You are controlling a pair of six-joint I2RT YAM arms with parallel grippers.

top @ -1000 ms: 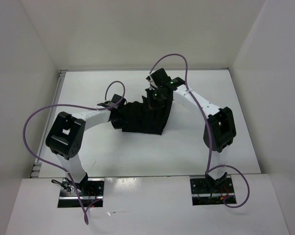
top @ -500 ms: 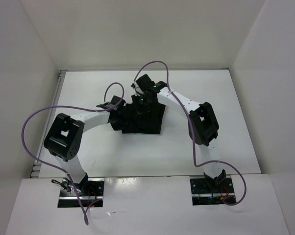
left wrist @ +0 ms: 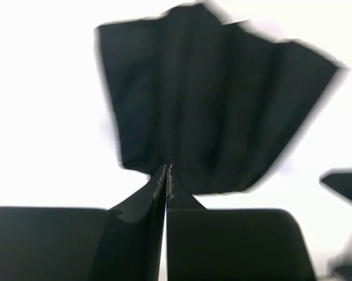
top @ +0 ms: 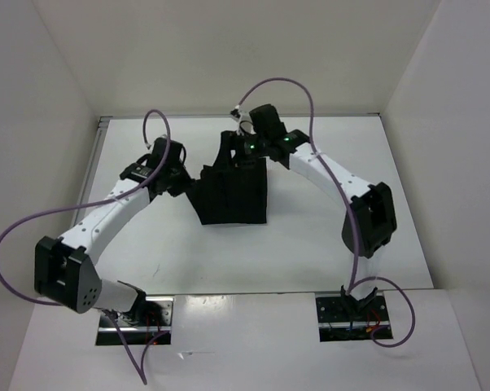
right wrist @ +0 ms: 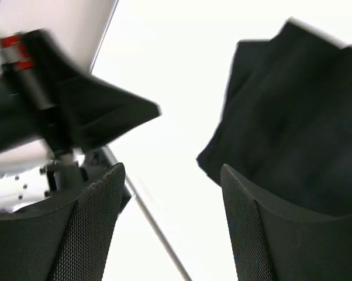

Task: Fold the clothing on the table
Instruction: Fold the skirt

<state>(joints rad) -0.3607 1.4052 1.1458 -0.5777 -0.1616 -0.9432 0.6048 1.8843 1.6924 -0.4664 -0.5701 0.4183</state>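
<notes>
The black clothing [top: 231, 194] lies as a folded, wrinkly block in the middle of the white table [top: 326, 236]. My left gripper [top: 185, 180] is at its left corner. In the left wrist view that gripper [left wrist: 166, 170] is shut, tips at the near edge of the clothing [left wrist: 217, 99], and nothing shows between the jaws. My right gripper [top: 243, 153] hovers over the far edge of the clothing. The right wrist view shows this gripper [right wrist: 173, 178] open and empty, with the clothing [right wrist: 293, 123] to its upper right.
White walls [top: 58, 98] enclose the table on three sides. Purple cables [top: 277, 85] loop above both arms. The left arm [right wrist: 76, 111] and the table's metal edge strip [right wrist: 155, 225] appear in the right wrist view. Both arm bases [top: 135, 314] sit at the near edge.
The right gripper has opened and let go of the clothing after carrying its edge leftward. The left arm has swung out to the left, and the clothing now lies narrower.
</notes>
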